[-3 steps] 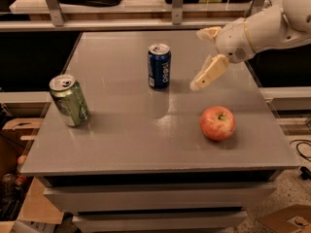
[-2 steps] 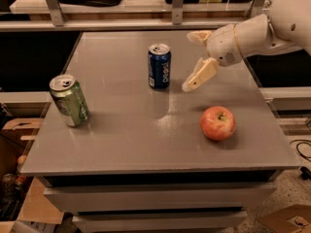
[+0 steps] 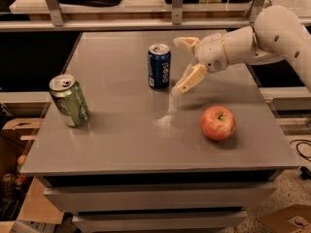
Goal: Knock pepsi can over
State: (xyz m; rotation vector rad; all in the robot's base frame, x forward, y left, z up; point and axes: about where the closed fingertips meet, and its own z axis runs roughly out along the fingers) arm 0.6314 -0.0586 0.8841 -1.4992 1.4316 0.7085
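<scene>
The pepsi can (image 3: 159,66) stands upright on the grey tabletop (image 3: 121,144), towards the rear and near the middle. Its silver top faces upward.

The pincer (image 3: 178,65) is just beside the can, on the can's right as the camera sees it. It reaches in on the white arm (image 3: 272,33) from the right edge of the view. The two fingers are spread wide and hold nothing. The upper finger (image 3: 186,42) is level with the can's top. The lower finger (image 3: 190,78) slants down towards the tabletop, and its tip is close to the can's base. Whether that tip touches the can cannot be determined.

A green and silver can (image 3: 69,100) stands near the left edge of the tabletop, well apart from the pincer. A red apple (image 3: 217,123) lies in front of the pincer.
</scene>
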